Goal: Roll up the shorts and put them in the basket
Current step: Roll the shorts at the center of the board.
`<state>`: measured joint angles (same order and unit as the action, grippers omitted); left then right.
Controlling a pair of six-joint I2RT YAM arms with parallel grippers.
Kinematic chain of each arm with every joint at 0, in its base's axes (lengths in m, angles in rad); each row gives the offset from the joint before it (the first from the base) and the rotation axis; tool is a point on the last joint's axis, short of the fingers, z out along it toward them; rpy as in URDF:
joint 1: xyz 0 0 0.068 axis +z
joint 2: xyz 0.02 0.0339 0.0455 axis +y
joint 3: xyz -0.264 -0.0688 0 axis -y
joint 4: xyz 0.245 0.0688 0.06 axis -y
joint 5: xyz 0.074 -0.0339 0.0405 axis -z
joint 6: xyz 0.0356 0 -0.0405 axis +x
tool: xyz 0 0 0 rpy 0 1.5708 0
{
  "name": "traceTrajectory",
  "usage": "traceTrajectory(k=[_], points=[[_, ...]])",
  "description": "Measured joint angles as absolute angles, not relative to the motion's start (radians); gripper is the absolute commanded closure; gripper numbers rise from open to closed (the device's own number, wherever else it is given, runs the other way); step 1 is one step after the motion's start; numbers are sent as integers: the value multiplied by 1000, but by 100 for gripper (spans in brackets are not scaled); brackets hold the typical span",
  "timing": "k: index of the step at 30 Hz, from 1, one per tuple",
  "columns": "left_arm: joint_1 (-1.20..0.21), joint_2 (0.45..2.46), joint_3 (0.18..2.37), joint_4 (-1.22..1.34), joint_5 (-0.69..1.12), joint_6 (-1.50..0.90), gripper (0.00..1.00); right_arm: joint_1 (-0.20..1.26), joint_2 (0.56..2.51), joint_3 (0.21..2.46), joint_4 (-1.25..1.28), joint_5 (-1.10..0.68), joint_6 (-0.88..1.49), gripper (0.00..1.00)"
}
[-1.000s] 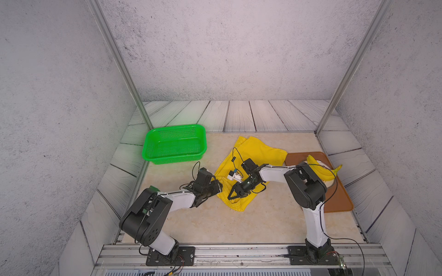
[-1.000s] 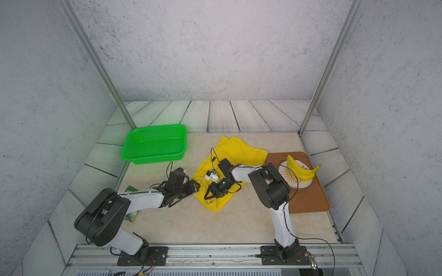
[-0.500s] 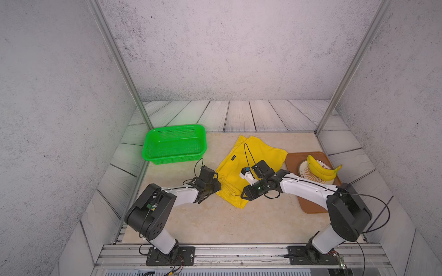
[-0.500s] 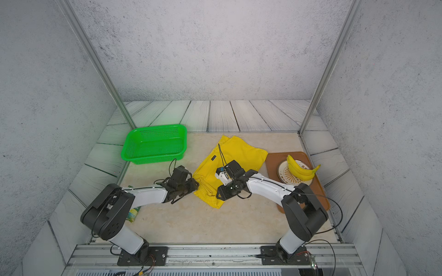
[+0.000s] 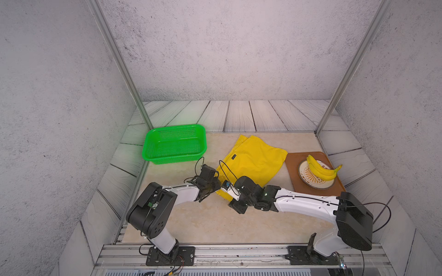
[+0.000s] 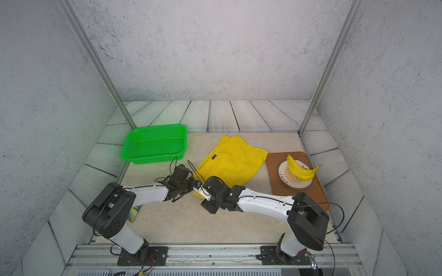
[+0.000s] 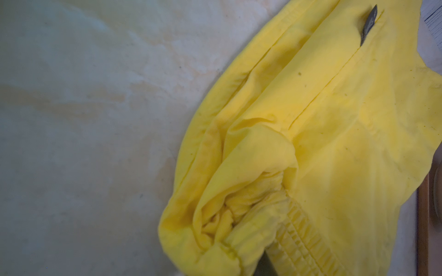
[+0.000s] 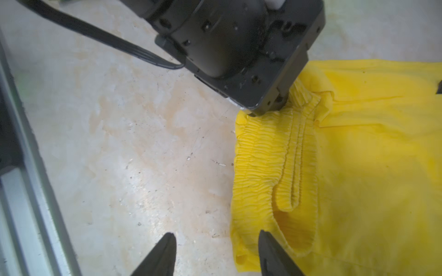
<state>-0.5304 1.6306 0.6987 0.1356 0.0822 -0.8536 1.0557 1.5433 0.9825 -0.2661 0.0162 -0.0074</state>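
The bright yellow shorts (image 5: 253,162) (image 6: 235,162) lie flat on the beige table, with the elastic waistband (image 8: 260,162) at their near corner. My left gripper (image 5: 214,187) (image 6: 190,185) is shut on a bunched fold of that waistband. In the left wrist view the gathered fabric (image 7: 239,215) fills the jaws and only one dark finger (image 7: 265,266) shows. My right gripper (image 8: 216,235) (image 5: 228,190) is open just beside it, nothing between its fingers. One finger is over bare table and the other is at the waistband's edge.
A green basket (image 5: 175,127) stands at the back left. At the right, a brown tray (image 5: 293,165) holds a plate (image 5: 305,178) with bananas (image 5: 321,168). A small green-yellow object (image 6: 132,212) lies under the left arm. A metal rail (image 5: 239,251) runs along the front.
The left gripper has closed on the waistband. The right gripper has opened and let go of the fabric, and has risen a little, staying near the left gripper.
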Motion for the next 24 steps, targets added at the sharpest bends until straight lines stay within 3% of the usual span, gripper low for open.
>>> traceTrajectory(k=[17,24], points=[[-530,1633,714,108,87,-860,92,1090,1782,999,-204,298,-70,41],[-529,1633,714,107,94,-871,93,1099,1830,1011,-168,388,-35,53]])
